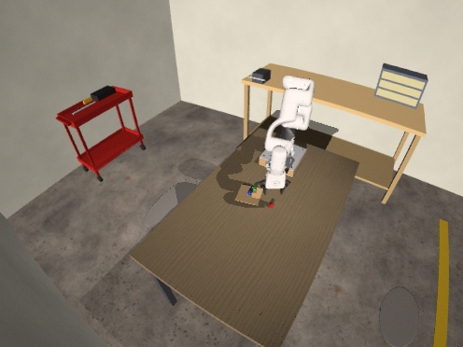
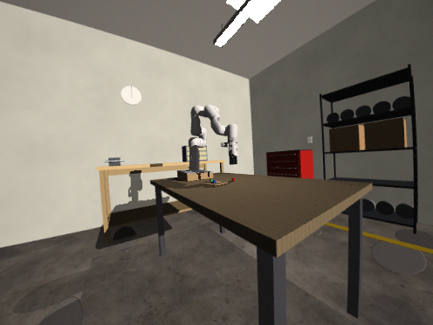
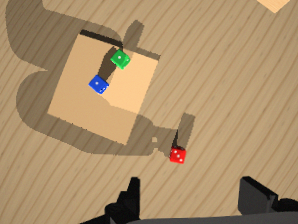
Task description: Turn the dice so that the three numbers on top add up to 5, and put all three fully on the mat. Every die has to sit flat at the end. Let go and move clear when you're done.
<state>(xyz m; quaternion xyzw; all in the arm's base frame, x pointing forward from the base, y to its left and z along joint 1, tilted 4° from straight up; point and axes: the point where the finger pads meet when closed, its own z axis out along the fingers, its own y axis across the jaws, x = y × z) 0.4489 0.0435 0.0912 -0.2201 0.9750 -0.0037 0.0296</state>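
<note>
open tool above red die off the mat

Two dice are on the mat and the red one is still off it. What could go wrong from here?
1. The small red die lies on the bare wooden table, off the tan square mat; a grasp could roll it onto another face.
2. The green die and blue die sit close together, so placing the red one may nudge them.
3. The open gripper hangs high; an off-centre descent could push the die away.
</note>
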